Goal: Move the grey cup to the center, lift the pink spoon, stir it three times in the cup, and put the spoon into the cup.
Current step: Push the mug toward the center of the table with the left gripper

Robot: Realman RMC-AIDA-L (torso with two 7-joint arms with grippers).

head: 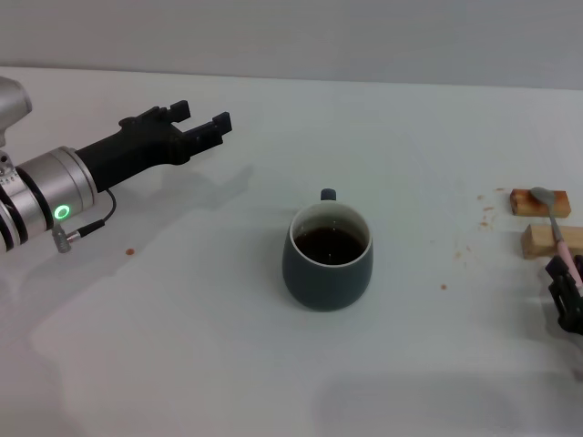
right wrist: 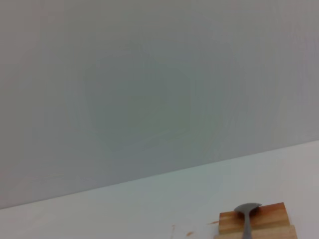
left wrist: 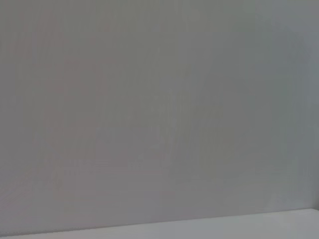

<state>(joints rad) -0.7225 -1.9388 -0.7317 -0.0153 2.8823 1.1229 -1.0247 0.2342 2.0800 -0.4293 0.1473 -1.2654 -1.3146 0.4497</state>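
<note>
Head view: rounded blue-grey grey cup, white-rimmed, holds dark liquid.

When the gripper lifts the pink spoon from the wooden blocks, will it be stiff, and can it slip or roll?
The pink spoon looks thin with a metal neck, so probably stiff and light. It bridges two wooden blocks, so a nudge may tip it off. Its slim, smooth handle could slip in the right gripper beside it.

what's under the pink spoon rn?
Two wooden blocks: the pink spoon lies across both, metal bowl on the farther one. The right pincer covers the handle's near end, so what is under that end is hidden. The table carries the blocks.
</note>
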